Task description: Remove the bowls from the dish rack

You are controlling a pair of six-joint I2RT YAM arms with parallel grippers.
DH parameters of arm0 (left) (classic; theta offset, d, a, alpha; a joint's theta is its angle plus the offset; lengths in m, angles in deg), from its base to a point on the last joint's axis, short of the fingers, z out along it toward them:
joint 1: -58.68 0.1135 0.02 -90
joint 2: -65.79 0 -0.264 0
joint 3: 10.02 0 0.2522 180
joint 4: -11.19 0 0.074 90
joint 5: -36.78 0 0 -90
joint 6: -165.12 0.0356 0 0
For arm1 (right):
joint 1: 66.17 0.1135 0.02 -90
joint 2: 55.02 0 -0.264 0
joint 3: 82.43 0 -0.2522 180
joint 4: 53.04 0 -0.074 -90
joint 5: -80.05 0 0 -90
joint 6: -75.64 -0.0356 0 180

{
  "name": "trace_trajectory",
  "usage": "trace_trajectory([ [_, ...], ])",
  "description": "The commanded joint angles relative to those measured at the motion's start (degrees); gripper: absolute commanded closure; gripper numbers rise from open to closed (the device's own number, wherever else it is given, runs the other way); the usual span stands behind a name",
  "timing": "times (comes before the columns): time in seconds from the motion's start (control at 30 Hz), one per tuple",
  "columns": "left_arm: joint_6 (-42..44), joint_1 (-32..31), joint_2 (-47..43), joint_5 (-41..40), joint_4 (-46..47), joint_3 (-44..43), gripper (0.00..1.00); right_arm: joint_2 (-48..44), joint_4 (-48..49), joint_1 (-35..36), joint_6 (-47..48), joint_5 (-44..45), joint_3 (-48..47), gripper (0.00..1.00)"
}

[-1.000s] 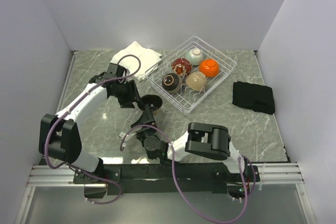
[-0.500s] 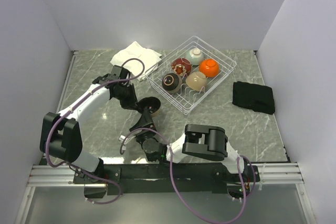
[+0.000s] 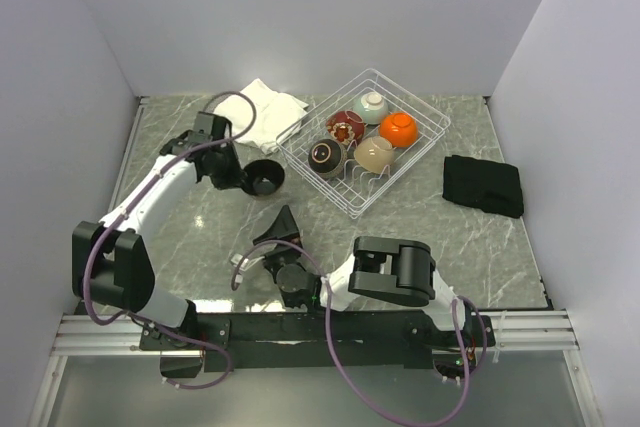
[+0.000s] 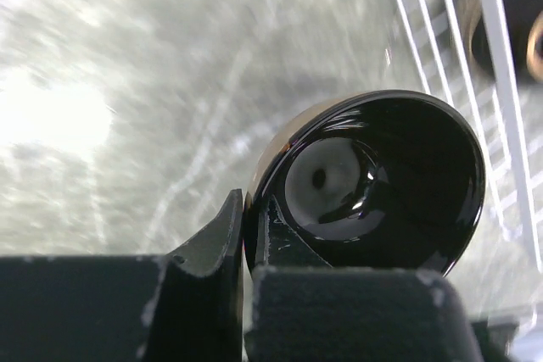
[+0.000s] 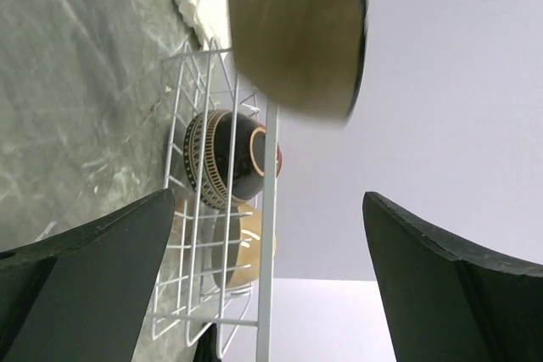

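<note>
Upper left of centre in the top view: left gripper [image 3: 243, 175], fingers narrowed onto the rim of a black bowl [image 3: 264, 177]. Holds that bowl just off the left corner of the dish rack [image 3: 410, 97], outside the wire, over the grey, white-veined marbled counter [image 3: 450, 237].

In the left wrist view, fingers [image 4: 208, 247] matte black and blocky, one outside the bowl's wall and one inside. Round and deep, the black bowl [image 4: 382, 180]: glazed glossy black within, mirroring light at the bottom, with a thin tan edge along the outside of the rim. Blurred at the top of the right wrist view, its matte tan outer wall [image 5: 297, 31].

Upper middle of the top view: the rack, a rectangular basket of thin white wire with gridded floor and low sides, set cornerwise. Carries five round bowls:
- a dark brown bowl [image 3: 326, 155] ringed with fine pale lines, at the left
- a smooth beige bowl [image 3: 374, 154] beside it
- a glossy orange bowl [image 3: 398, 128] to the right
- a dark red bowl [image 3: 345, 126] with a pale pattern
- a pale bowl [image 3: 372, 105] at the far corner

Lower middle: right gripper [image 3: 276, 227], fingers spread wide, gripping nothing, low over the counter and aimed at the rack.

Upper left of the rack, a folded white cloth [image 3: 265, 112], soft and creased. At right, a folded black cloth [image 3: 483, 185].
</note>
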Motion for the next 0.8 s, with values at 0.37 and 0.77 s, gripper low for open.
trace_trajectory([
  [0.37,-2.9,17.5,-5.6,-9.8,20.5,12.4,0.99,-9.0,16.4,0.3,-12.8,7.4,6.6,0.00],
  [0.77,-4.6,19.1,-4.8,-11.0,28.8,22.0,0.99,-14.9,-9.4,0.2,-31.8,4.5,7.1,0.00],
])
